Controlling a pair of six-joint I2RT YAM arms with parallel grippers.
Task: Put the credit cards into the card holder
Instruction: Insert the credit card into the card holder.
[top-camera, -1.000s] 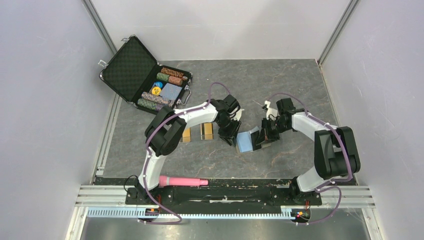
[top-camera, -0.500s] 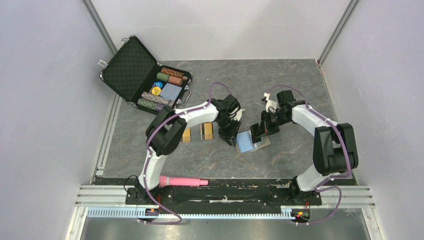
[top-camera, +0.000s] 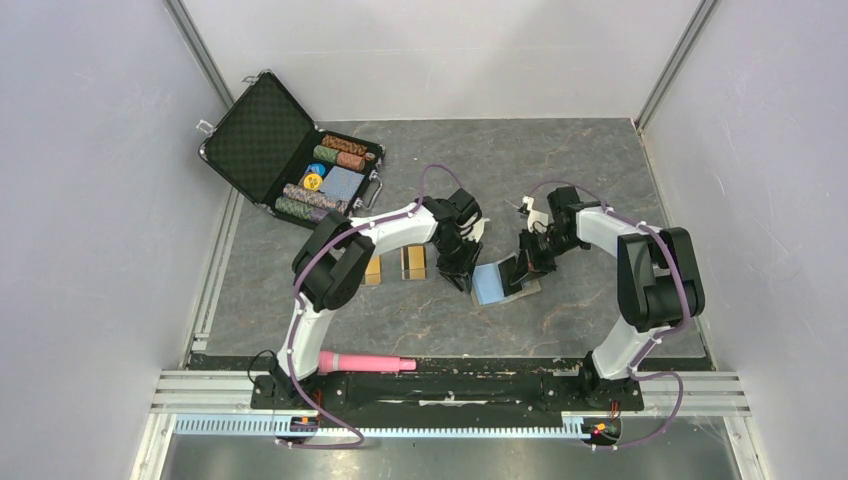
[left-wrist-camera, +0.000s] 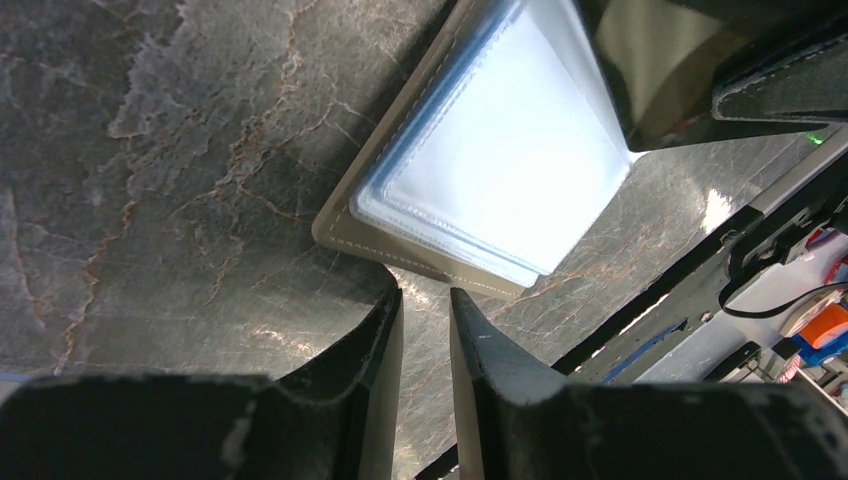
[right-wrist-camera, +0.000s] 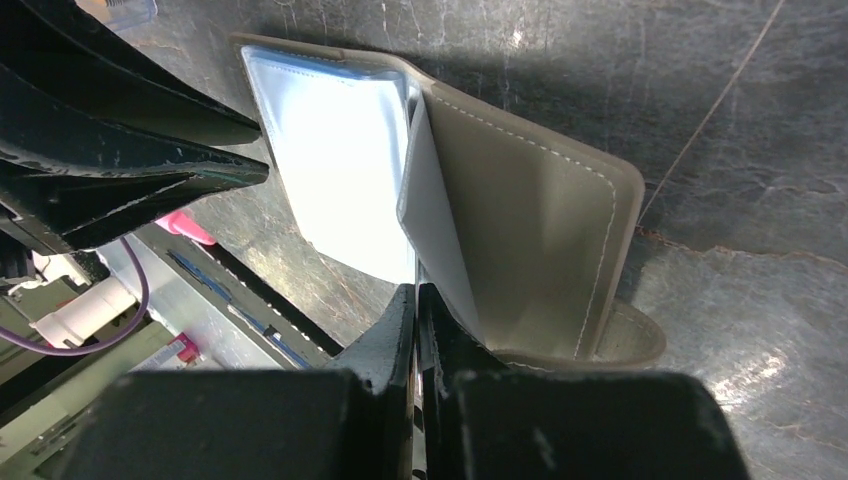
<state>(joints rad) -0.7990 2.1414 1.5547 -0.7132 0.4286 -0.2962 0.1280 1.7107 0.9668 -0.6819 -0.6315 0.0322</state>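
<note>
While the right gripper (right-wrist-camera: 415, 295) stands pinched shut on what looks like the glossy black credit card (left-wrist-camera: 680, 70), that card's far edge meets the open card holder (top-camera: 490, 284) at its fold. The holder lies flat near the middle of the marbled grey table (top-camera: 560, 180), between the two arms, its pale blue sleeves facing up and its taupe flap raised on the right arm's side. The left gripper (left-wrist-camera: 425, 300) sits just beside the holder's opposite edge. Its jaws stand narrowly apart, bare table shows between them, and they hold nothing.

The cards are probably light, thin, stiff and slick, so each is best pinched by one short edge, leaving the rest free to slide into a sleeve. The holder looks soft and light and is likely to skid or fold, so it should be pinned at its outer edge.

Counted: three credit cards, one black and two orange-gold (top-camera: 372, 270) (top-camera: 413, 262). The orange-gold pair lie side by side under the left forearm. There is one card holder. An open poker-chip case (top-camera: 262, 140) sits at the far left, and a pink cylinder (top-camera: 365, 362) lies at the near edge.
</note>
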